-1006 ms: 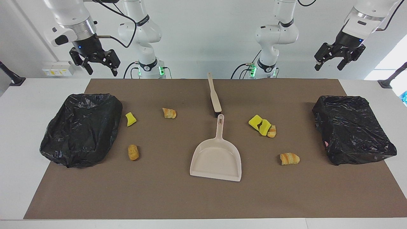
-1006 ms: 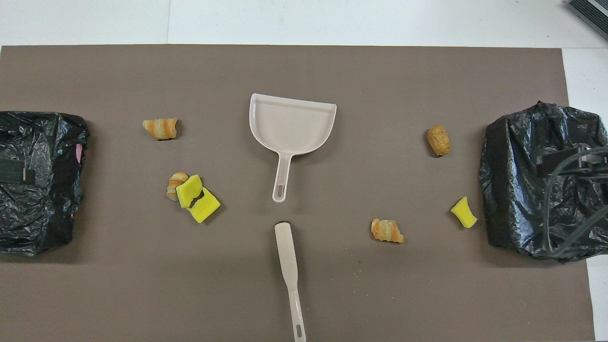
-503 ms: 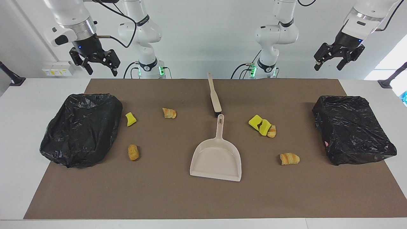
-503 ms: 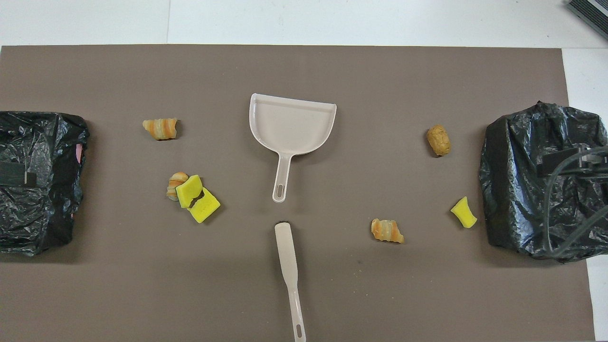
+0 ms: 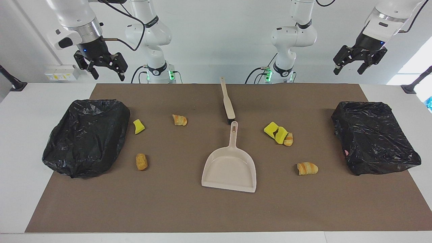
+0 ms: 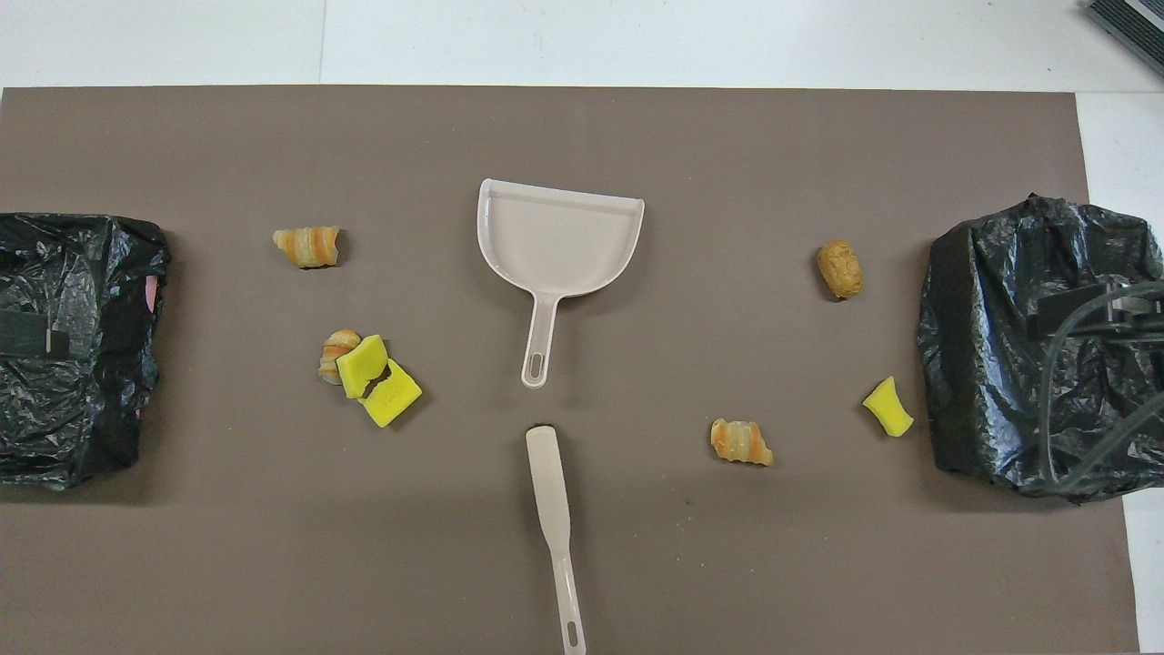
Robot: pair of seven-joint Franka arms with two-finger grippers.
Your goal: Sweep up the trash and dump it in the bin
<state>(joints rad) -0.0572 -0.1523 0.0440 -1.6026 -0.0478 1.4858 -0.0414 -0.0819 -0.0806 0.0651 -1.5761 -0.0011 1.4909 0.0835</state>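
Observation:
The trash lies loose on the brown mat [image 5: 168, 202]. Two yellow sponge chunks [image 5: 276, 132] touch a bread piece [image 5: 288, 139], and another bread piece [image 5: 307, 168] lies farther from the robots. Toward the right arm's end lie a sponge chunk [image 5: 138, 126] and two bread pieces [image 5: 179, 119] [image 5: 141, 161]. The beige dustpan [image 5: 229, 167] and the brush [image 5: 227, 103] lie mid-table, end to end. My right gripper [image 5: 108, 76] is open and raised over one black-bagged bin [image 5: 87, 135]. My left gripper [image 5: 348, 71] is open and raised over the other bin [image 5: 374, 136].
The mat covers most of the white table [image 5: 20, 141]. The bins sit at the two ends of the mat. In the overhead view the dustpan [image 6: 556, 241] has its mouth turned away from the robots, and the brush [image 6: 555, 509] lies nearer to them.
Both grippers have stayed still. Nothing on the table has moved.

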